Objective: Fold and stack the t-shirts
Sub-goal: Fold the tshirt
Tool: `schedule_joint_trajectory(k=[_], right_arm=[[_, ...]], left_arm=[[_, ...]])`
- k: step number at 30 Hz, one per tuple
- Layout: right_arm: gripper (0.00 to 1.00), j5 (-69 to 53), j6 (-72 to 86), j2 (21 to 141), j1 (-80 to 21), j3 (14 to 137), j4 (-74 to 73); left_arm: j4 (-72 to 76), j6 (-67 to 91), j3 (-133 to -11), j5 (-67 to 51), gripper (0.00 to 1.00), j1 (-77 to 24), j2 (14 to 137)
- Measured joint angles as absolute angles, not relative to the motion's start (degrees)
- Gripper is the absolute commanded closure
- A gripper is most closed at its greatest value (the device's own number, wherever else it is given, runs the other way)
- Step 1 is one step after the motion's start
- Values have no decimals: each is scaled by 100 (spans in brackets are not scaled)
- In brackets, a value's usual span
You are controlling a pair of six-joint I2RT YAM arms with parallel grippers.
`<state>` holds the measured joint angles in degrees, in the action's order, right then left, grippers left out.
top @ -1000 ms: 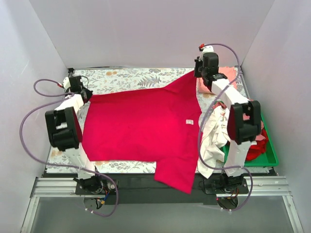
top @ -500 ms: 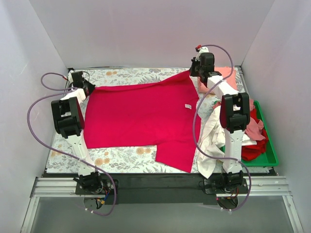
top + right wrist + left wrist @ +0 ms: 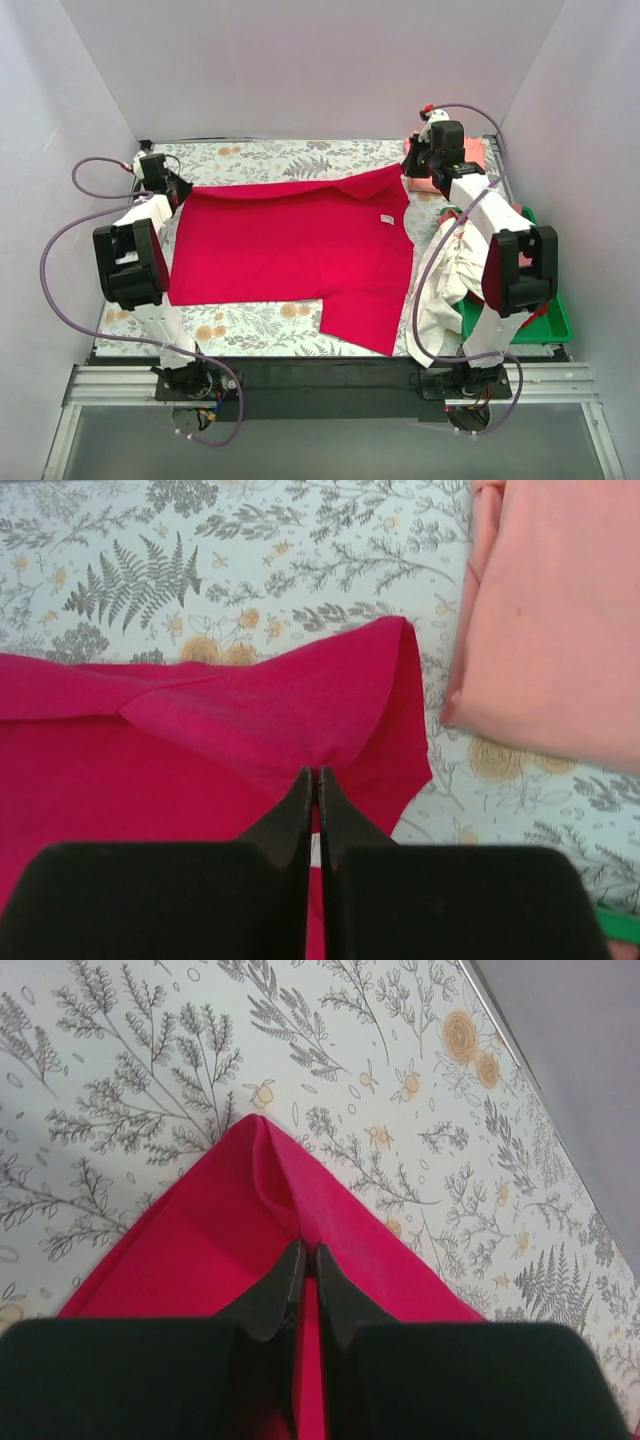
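While the left pincer (image 3: 306, 1250) is pinched closed on the far left corner of the crimson-red t-shirt (image 3: 290, 255) and the right pincer (image 3: 312, 773) is pinched closed on its far right corner, the held edge runs straight across between them. The rest of the shirt lies flat on the tabletop (image 3: 260, 160) on the near side of that edge. Neither arm looks nearer, so I'd judge any fold comes toward the near side.

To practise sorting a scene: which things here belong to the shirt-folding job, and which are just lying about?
Job: crimson t-shirt, salmon-pink t-shirt, white t-shirt, left gripper, right gripper.
Lying about: green tray, floral table cover.
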<state>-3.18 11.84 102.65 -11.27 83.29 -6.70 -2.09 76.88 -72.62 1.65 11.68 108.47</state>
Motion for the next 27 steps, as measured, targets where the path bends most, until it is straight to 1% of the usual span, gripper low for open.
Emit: schedule_joint_trajectory(k=[8, 20, 21, 22, 23, 24, 25, 26, 27], right_arm=[[99, -325, 1273, 9439, -1127, 7129, -1057], [99, -366, 1337, 8586, -1127, 6361, -1354], [99, -384, 1339, 8549, -1127, 6274, -1358], [98, -405, 1337, 8521, -1127, 6195, -1358], [94, -434, 1334, 8501, -1127, 6090, -1358], [79, -482, 1330, 8475, -1127, 5953, -1356], [70, -515, 1337, 8458, -1127, 5854, -1369], [62, -552, 1328, 8436, -1127, 5725, -1374], [50, -567, 1319, 8414, -1127, 5603, -1391]], left_arm=[[-342, 7686, -6593, 274, 100, 1168, 10156], [-777, 7590, -6128, 622, 100, 1168, 9592], [-805, 7590, -6080, 648, 96, 1168, 9548], [-840, 7590, -6005, 696, 94, 1168, 9491], [-864, 7590, -5946, 742, 89, 1168, 9450], [-919, 7592, -5878, 814, 72, 1168, 9408], [-998, 7570, -5833, 875, 55, 1168, 9384], [-1074, 7572, -5811, 958, 41, 1168, 9378], [-1175, 7599, -5811, 1055, 20, 1168, 9378]])
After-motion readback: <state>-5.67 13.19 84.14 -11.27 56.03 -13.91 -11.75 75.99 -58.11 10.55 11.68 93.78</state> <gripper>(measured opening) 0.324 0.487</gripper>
